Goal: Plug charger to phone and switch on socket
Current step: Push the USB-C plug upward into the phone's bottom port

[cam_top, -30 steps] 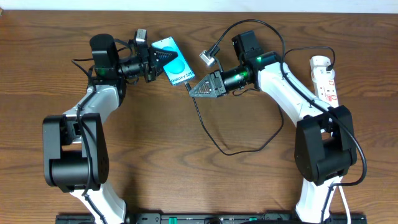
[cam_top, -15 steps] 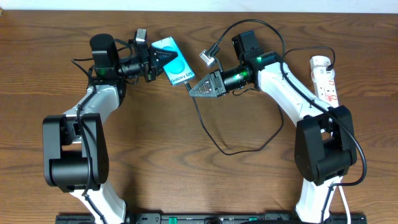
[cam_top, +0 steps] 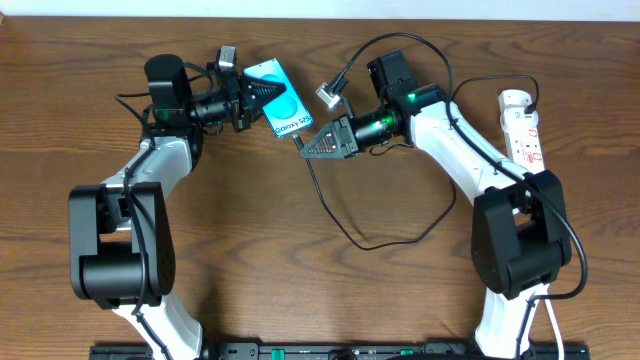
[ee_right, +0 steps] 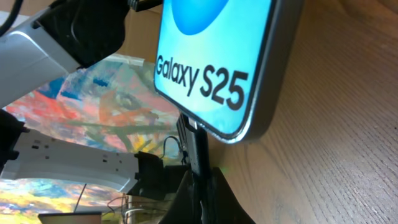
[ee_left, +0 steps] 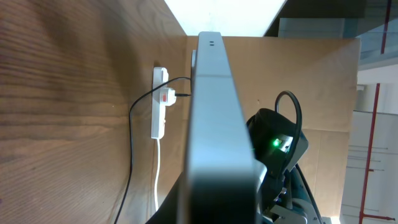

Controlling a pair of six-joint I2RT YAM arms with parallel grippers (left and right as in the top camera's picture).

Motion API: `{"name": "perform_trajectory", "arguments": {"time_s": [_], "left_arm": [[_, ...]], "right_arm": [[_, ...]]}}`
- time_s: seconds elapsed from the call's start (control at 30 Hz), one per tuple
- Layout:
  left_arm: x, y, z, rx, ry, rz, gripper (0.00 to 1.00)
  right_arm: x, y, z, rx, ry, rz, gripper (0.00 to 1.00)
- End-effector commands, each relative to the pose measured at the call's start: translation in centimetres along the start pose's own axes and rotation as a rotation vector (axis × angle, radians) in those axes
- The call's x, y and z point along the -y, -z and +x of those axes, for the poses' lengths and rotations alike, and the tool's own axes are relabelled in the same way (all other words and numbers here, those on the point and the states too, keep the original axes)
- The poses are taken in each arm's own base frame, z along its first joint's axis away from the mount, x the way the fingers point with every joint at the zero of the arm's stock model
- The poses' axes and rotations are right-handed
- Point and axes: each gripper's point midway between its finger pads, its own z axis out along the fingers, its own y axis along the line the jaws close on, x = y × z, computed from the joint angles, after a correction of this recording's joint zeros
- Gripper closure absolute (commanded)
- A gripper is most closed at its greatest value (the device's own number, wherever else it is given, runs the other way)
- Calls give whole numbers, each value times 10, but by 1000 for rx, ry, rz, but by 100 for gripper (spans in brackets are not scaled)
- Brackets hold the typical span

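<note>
Right gripper [cam_top: 307, 150], pinching the charger [ee_right: 198, 152] tip, sits just beside the phone [cam_top: 283, 103] clamped in the left gripper [cam_top: 257, 98].

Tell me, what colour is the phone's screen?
The phone screen is bright blue with black letters, clearest in the right wrist view.

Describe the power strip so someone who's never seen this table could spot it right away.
On the wooden table, look to the right side, just outside the right arm. The socket lies flat there, a long white strip. Unlike the white arm beside it, it carries red switch markings and has the thin black charger cable running into it.
</note>
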Motion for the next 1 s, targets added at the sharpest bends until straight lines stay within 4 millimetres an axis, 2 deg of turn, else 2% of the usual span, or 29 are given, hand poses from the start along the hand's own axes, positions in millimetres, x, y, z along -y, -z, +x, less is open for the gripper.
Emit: {"name": "perform_trajectory", "arguments": {"time_s": [0.0,0.97], "left_arm": [[12,0,4,-14,-51,14,93],[13,0,6,-28,-77,19,93]], "right_arm": [[-1,-1,0,-2,-12,1,99],[-8,10,-5,18,-25,-59,99]]}}
